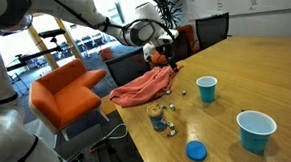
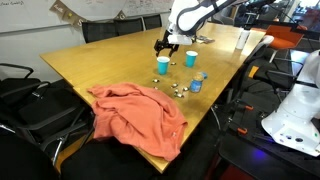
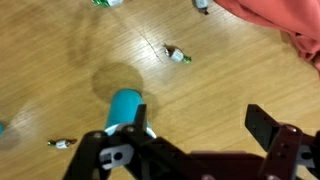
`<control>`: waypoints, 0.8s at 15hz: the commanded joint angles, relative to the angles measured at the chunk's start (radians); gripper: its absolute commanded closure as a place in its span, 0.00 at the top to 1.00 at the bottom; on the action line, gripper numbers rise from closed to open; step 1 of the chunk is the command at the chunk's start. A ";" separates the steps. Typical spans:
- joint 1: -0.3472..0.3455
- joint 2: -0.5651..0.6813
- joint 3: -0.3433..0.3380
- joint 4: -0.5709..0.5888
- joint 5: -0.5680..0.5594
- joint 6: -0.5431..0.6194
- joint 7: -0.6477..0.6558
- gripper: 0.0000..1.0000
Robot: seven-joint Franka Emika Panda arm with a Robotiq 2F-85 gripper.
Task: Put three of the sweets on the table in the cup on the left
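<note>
The claw [image 3: 195, 140] is hanging over the bench [image 3: 60, 70] with its jaws spread wide, the two dark fingers [image 3: 275, 135] standing well apart in the wrist view. Across that view, one of the sweets [image 3: 62, 143] is lying at the lower left and the cup [image 3: 125, 105] is standing just ahead of one finger. Another sweet is resting alone on bare wood beyond it, two more are showing at the top edge, and a salmon-pink cloth [image 3: 275, 25] is crowding the upper right corner. In an exterior view, an orange armchair [image 1: 70, 92] is sitting off the bench corner, the white arm [image 1: 79, 12] is reaching in above it, and the cloth is spilling over the bench edge just beside the claw. Next, a short jar with a blue label [image 1: 159, 115] is standing near that edge among scattered sweets, and the cup is standing upright on open wood, apart from everything else. A flat blue disc [image 1: 195, 150] is lying close to the near edge, and a wider teal cup [image 1: 255, 131] is standing well off to the right. Black chairs [image 1: 208, 29] are lining the far side. The cloth is the bulkiest thing near the claw, while wide bare wood is stretching past both teal cups toward the far edge. In both exterior views the claw is hanging above the bench, clear of the surface. Whether any sweet is lying inside the cup cannot be told.
</note>
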 commanded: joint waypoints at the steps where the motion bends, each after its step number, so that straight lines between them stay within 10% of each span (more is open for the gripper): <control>1: -0.017 0.074 -0.012 0.027 -0.032 -0.055 0.012 1.00; 12: -0.014 0.351 -0.002 0.161 0.066 0.156 -0.008 1.00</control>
